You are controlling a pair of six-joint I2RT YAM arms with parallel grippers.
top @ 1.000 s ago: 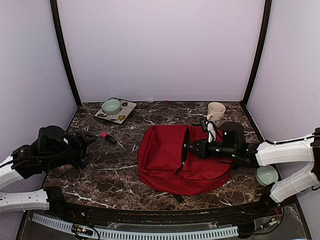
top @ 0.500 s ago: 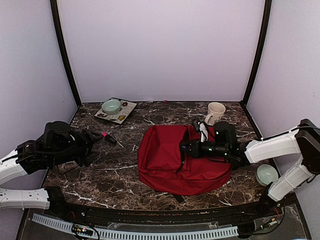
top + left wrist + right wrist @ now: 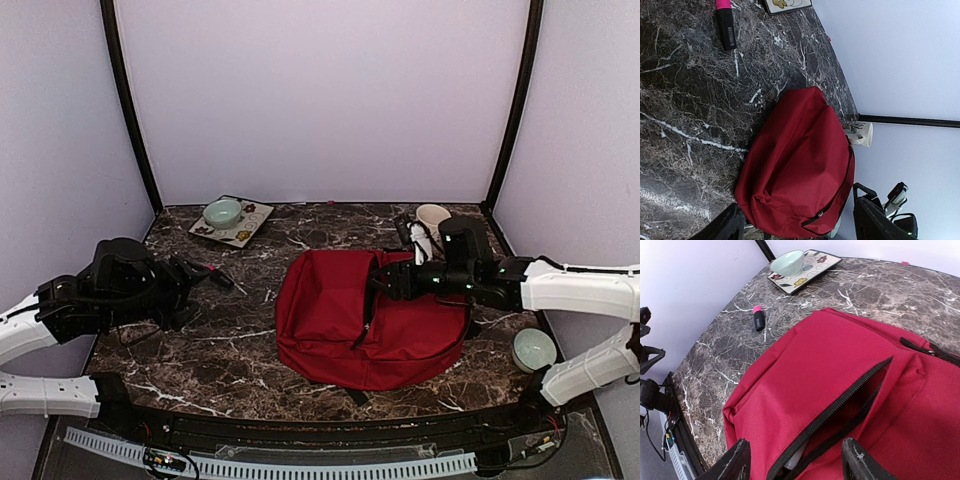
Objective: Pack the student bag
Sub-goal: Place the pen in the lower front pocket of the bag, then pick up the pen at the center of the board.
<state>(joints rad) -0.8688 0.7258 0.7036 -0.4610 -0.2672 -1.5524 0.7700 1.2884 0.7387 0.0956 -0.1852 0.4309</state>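
Just above red backpack (image 3: 340,320), right gripper (image 3: 795,452) spread, empty; zip opening (image 3: 840,405) runs lengthwise ahead. Left gripper (image 3: 797,215) spread, well apart.

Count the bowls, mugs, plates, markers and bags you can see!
Bowls: 2
Mug: 1
Plate: 1
Marker: 1
Bag: 1
Total: 6
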